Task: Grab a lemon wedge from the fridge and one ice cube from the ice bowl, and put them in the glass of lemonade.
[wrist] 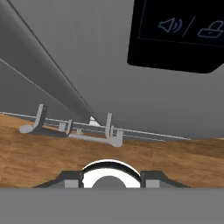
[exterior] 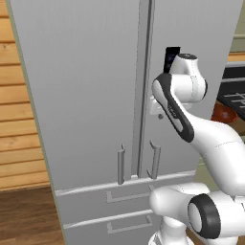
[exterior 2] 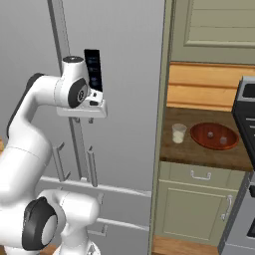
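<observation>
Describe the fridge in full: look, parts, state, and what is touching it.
The fridge is tall, flat grey and metallic-looking, with two upper doors meeting at a central seam. Both doors are shut. Slim vertical handles flank the seam low down, and two drawers with protruding bar handles sit below. A black control panel sits on the right door. The gripper hovers close to that door; contact cannot be made out.

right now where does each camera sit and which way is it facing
Left base view: behind the arm's left, facing the closed fridge; arm rises lower right.
Right base view: behind its right, facing the fridge, glass of lemonade and ice bowl; arm lower left.
Hand view: on the hand, looking down the fridge door.
All share the fridge handles.
</observation>
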